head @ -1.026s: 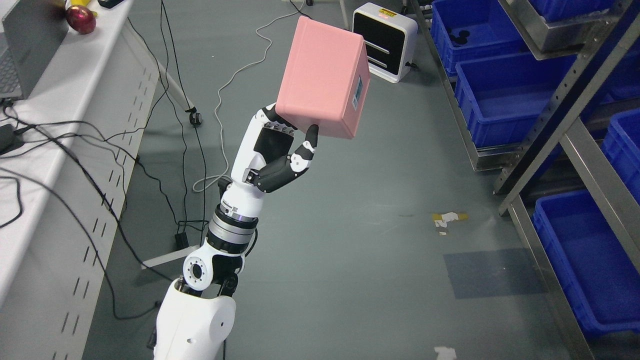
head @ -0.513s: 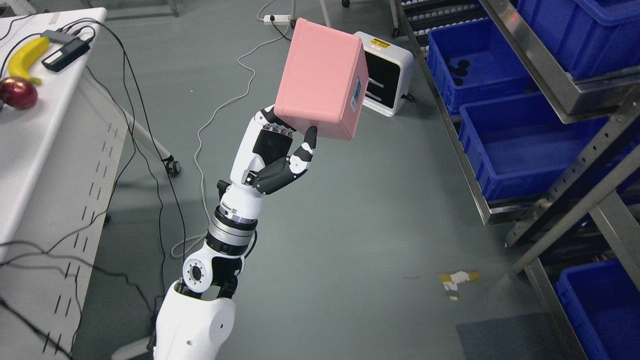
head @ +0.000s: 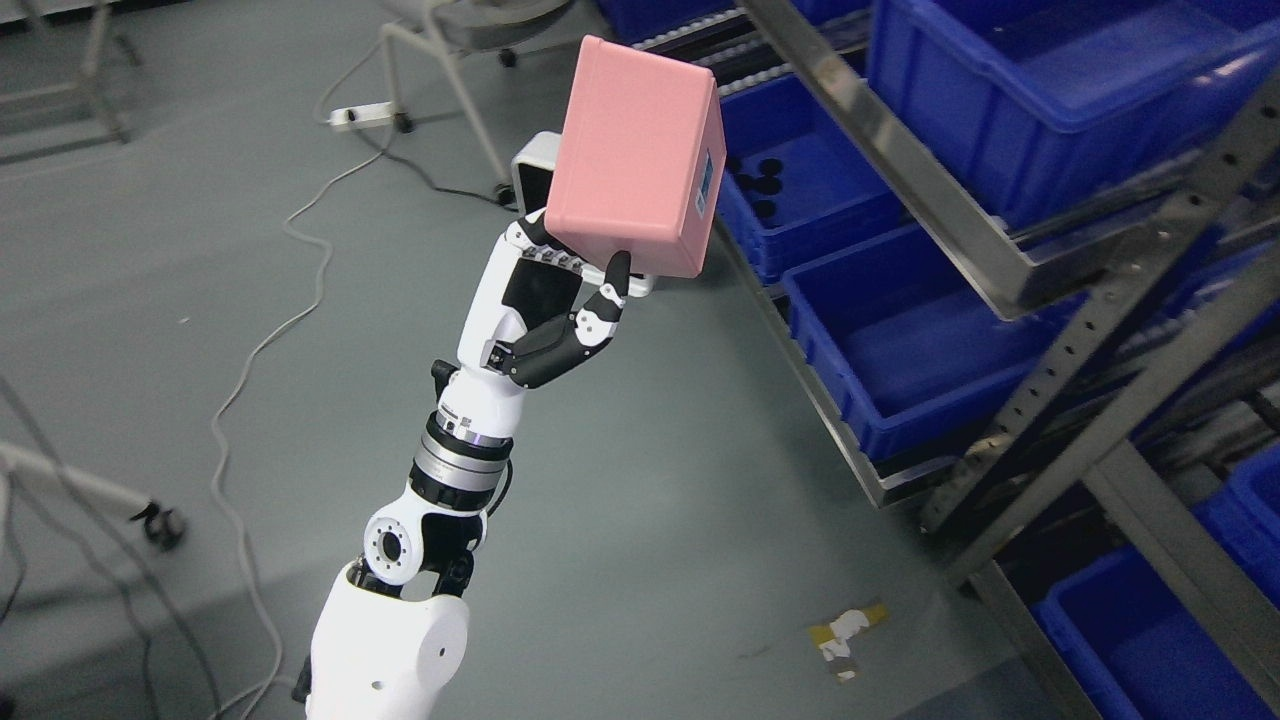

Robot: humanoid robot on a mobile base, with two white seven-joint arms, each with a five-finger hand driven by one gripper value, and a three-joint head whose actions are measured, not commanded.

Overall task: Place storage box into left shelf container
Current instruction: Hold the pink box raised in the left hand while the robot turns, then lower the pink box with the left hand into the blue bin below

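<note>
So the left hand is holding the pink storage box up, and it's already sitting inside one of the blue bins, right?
Not quite. The head view shows the left hand holding the pink storage box up, but in the air over the floor, left of the blue bins, not inside one.

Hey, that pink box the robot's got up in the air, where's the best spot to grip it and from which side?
Grip the pink storage box at its lower end, from below, as the left hand does now: thumb on the near face, fingers behind the opposite one. The box is smooth and flat-sided, with no handle showing, so pinching two opposite faces looks the surest hold. It also leaves the upper end free.
</note>
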